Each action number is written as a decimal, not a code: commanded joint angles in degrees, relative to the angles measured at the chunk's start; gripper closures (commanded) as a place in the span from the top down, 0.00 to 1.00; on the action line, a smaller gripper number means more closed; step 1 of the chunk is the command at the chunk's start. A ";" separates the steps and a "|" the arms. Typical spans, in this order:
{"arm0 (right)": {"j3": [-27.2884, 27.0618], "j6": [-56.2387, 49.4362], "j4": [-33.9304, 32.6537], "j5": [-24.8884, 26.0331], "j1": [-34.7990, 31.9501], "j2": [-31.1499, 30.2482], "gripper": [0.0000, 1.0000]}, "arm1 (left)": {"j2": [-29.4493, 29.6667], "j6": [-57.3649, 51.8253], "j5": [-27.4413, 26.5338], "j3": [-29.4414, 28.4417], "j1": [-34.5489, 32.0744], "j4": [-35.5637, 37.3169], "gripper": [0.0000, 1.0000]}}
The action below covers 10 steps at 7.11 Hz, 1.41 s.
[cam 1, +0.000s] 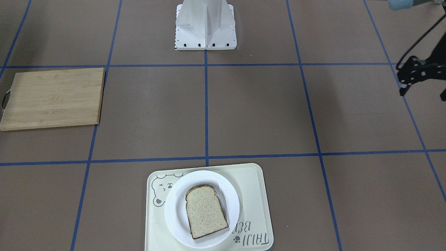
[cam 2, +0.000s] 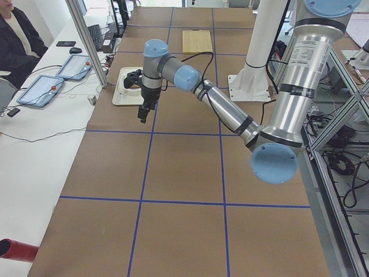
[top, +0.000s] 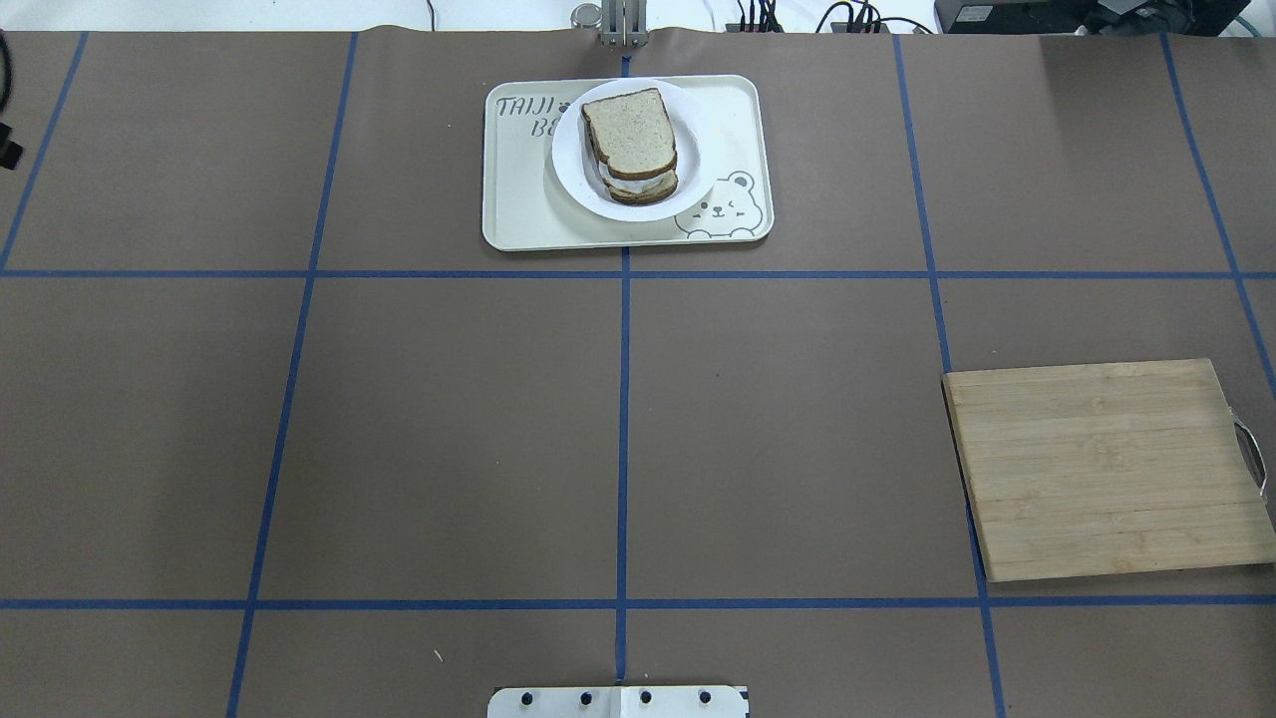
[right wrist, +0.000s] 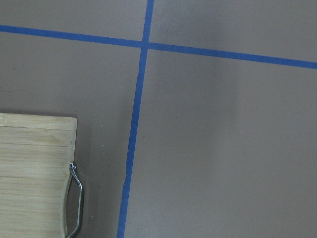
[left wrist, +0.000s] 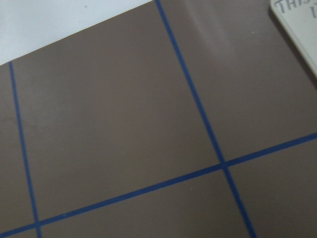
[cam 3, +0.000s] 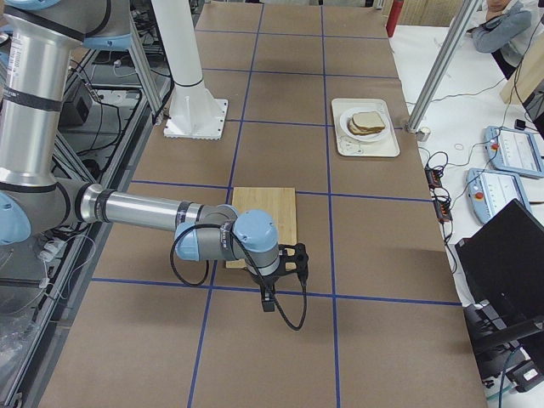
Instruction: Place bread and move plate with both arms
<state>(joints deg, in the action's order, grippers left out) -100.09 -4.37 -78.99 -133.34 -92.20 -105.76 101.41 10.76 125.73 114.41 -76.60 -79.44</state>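
Observation:
The bread [top: 630, 132] is the top slice of a stack on the white plate [top: 568, 170], with a white layer and another slice under it. The plate sits on the cream bear tray [top: 518, 199] at the far middle of the table. In the front-facing view the bread [cam 1: 205, 211] lies flat on the plate [cam 1: 174, 209]. My left gripper [cam 2: 142, 112] hangs above the table beside the tray, apart from it, and only its edge shows in the front-facing view [cam 1: 406, 87]. My right gripper [cam 3: 268, 299] hangs by the near corner of the cutting board. Both are open.
A bamboo cutting board [top: 1107, 469] with a metal handle lies on my right side. The white stand [cam 1: 205, 24] is bolted at the robot's edge. The left wrist view shows a tray corner [left wrist: 302, 25]. Operators sit beyond the far edge.

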 commanded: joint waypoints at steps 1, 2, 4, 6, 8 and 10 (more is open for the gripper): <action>0.07 -0.03 0.15 0.00 0.00 0.11 1.00 | -4.80 -9.86 4.61 -6.28 -6.96 0.77 0.99; 0.07 -0.03 0.24 0.09 0.00 0.11 1.00 | -5.42 -11.62 4.79 -9.70 -9.51 2.77 0.99; -0.01 -0.03 0.24 0.09 0.00 0.11 1.00 | -11.11 -17.44 4.97 -9.74 -14.78 2.01 0.99; -0.01 -0.03 0.24 0.09 0.00 0.11 1.00 | -17.18 -18.59 4.97 -9.47 -15.42 -3.77 0.99; -0.01 -0.03 0.24 0.09 0.00 0.11 1.00 | -17.38 -18.15 4.88 -8.95 -15.34 -4.15 0.99; -0.19 -0.03 0.24 0.09 0.00 0.11 1.00 | -17.30 -18.67 4.79 -9.56 -15.16 -4.24 0.99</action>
<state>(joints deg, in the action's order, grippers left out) -100.20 -4.39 -78.75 -133.24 -92.20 -105.64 84.14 -7.72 130.56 105.08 -91.85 -83.50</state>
